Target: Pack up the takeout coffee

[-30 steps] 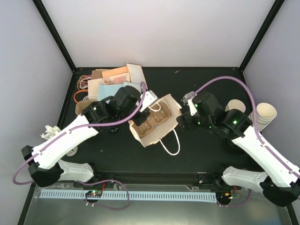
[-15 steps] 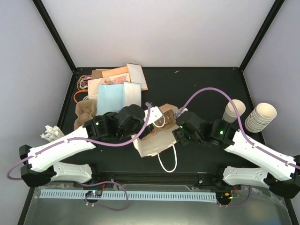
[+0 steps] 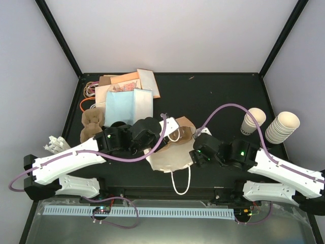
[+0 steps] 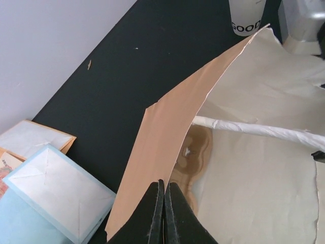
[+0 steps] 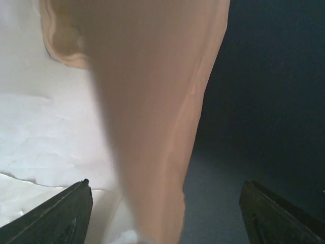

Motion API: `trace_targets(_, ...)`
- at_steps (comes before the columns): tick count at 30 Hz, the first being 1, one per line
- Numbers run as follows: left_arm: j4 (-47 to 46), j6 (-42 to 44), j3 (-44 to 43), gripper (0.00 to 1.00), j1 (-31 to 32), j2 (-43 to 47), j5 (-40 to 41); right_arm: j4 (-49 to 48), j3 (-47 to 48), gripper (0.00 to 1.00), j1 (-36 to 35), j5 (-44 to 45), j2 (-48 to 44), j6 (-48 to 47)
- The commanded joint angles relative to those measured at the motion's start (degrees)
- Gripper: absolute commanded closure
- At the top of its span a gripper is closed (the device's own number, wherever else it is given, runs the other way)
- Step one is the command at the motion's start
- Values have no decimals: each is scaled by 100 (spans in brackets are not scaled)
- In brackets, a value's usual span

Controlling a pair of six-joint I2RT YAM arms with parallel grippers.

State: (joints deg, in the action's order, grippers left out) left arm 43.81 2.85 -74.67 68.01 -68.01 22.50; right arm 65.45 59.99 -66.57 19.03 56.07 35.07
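Note:
The takeout coffee (image 3: 252, 121) is a white paper cup with black lettering, standing at the right of the table; the left wrist view shows it (image 4: 247, 18) beyond the bag. A cream paper bag (image 3: 170, 155) with white handles lies in the middle, mouth facing up and toward the near edge. My left gripper (image 3: 167, 134) (image 4: 163, 184) is shut on the bag's tan upper rim (image 4: 172, 132). A brown moulded cup carrier (image 4: 197, 150) shows inside. My right gripper (image 3: 195, 152) (image 5: 166, 203) is open at the bag's right side, with the bag's edge (image 5: 152, 112) passing between its fingers, untouched.
A stack of lidless cream cups (image 3: 283, 127) sits at the far right. A second brown carrier (image 3: 94, 122), blue envelopes (image 3: 127, 104), paper sleeves (image 3: 134, 81) and orange bands (image 3: 89, 91) crowd the back left. White crumpled napkins (image 3: 53, 144) lie at the left edge.
Both arms have drawn toward the near edge. The left gripper dragged the bag along, and the bag now lies flatter. The right gripper stayed at the bag's right side.

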Motion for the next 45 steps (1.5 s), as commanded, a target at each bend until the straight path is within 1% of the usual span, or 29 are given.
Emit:
trace_targets(1,-339,-200,-293,98,37,-77,102,-104,332,14,-41,246,-226,132)
trace_targets(4,-380,-291,-530,98,31,-236,90,118,998,5,-7,673,-219,4)
trace_targets(6,-211,-425,-895,98,-26,-468,91,378,1541,3,109,847,-62,-143)
trace_targets(10,840,-1014,-2158,98,-261,-1471,-37,746,2441,2,495,1062,239,-582)
trace_targets(13,1281,-1580,-2777,98,-564,-1988,-645,600,2759,0,1050,833,241,-1021)
trace_targets(17,1203,-2250,-3132,98,-1156,-2428,-1894,252,2966,0,2180,171,170,-1363)
trace_targets(19,978,-2422,-3252,98,-1391,-2643,-2507,127,3020,0,2540,98,174,-1380)
trace_targets(21,898,-2607,-3367,98,-1601,-2866,-2860,68,3034,0,2760,77,232,-1348)
trace_targets(25,1060,-2866,-3716,98,-1961,-3288,-2968,126,3035,0,3210,-82,465,-1139)
trace_targets(28,1077,-3065,-3730,98,-2270,-3414,-3012,93,2975,0,3551,-245,554,-1031)
trace_targets(30,1081,-3148,-3725,98,-2476,-3482,-3195,-86,2829,0,3767,-454,488,-1012)
trace_targets(34,1006,-3208,-3663,95,-2682,-3501,-3330,-223,2625,0,4154,-818,539,-848)
trace_targets(35,992,-3214,-3648,93,-2713,-3494,-3331,-190,2627,0,4194,-875,584,-804)
trace_targets(36,983,-3206,-3643,87,-2738,-3477,-3327,-165,2639,0,4203,-939,622,-775)
trace_targets(37,980,-3195,-3634,77,-2748,-3443,-3333,-170,2629,0,4204,-1019,629,-752)
trace_targets(38,999,-3179,-3633,65,-2758,-3413,-3303,-198,2613,0,4198,-1071,621,-718)
trace_targets(39,1022,-3158,-3622,55,-2764,-3352,-3244,-213,2613,0,4204,-1113,590,-652)
trace_targets(40,1043,-3134,-3598,48,-2773,-3277,-3172,-249,2618,0,4204,-1157,553,-605)
trace_targets(41,1056,-3120,-3561,43,-2777,-3201,-3098,-288,2635,0,4200,-1234,515,-567)
trace_targets(43,1065,-3080,-3449,37,-2814,-3003,-2998,-278,2849,0,4205,-1450,467,-403)
trace_targets(45,1083,-3055,-3301,33,-2855,-2766,-2920,-157,3266,0,4204,-1697,502,-111)
